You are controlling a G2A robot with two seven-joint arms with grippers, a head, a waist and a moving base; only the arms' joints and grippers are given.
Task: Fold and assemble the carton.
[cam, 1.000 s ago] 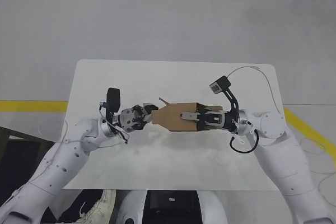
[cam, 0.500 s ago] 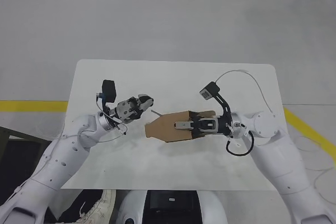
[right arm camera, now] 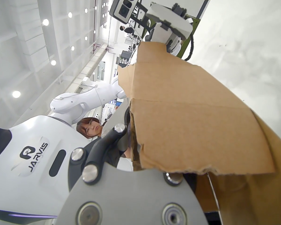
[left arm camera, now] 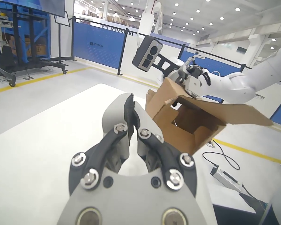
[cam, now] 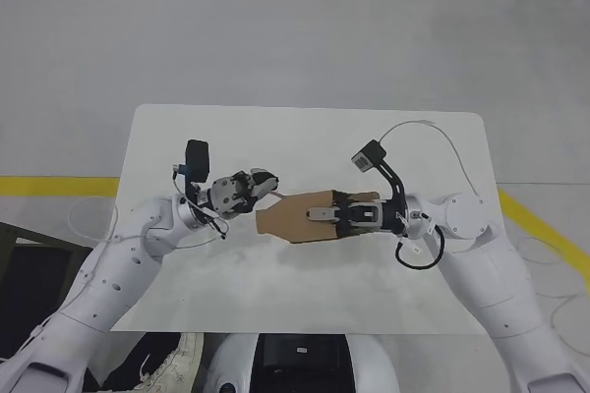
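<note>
The brown carton (cam: 290, 221) is sitting over the middle of the white table (cam: 305, 133), lying lengthwise from left to right. The right gripper (cam: 324, 213) is clamping its right-hand part, with one finger lying along the top panel. The left gripper (cam: 261, 184) is hovering just beside the carton's far-left corner. The left wrist view is showing what the top view hides: the left fingers (left arm camera: 114, 113) pressed together on nothing, and the carton's open end with one flap (left arm camera: 238, 117) sticking out.

White rectangular table (cam: 305, 285), rounded corners, matte top with faint grey scuff marks
</note>
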